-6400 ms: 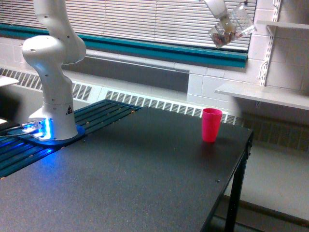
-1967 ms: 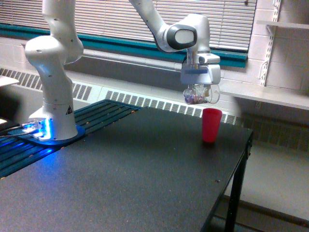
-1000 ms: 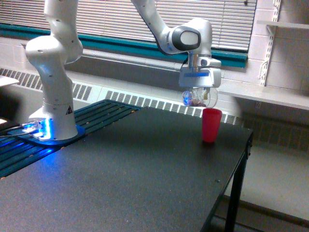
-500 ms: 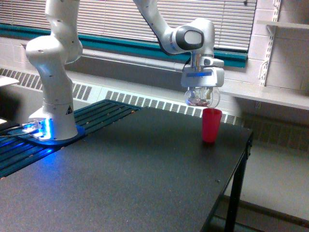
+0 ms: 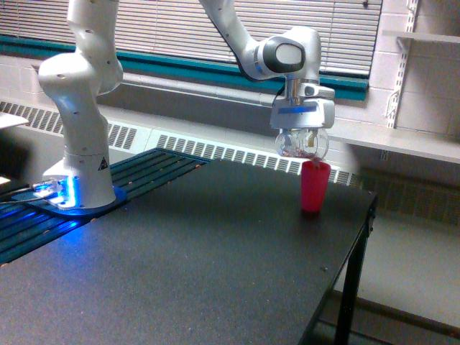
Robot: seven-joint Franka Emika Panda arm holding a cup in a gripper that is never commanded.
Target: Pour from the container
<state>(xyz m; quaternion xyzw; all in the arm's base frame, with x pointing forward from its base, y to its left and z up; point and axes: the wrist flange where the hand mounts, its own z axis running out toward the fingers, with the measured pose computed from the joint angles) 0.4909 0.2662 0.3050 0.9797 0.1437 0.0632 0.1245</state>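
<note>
Just above the pink cup near the black table's far edge, the gripper clamps the clear container, brownish bits showing inside, its lower edge beside the cup's rim.

One exterior view, standing off the table's near corner, looks across it toward the far blinds.
</note>
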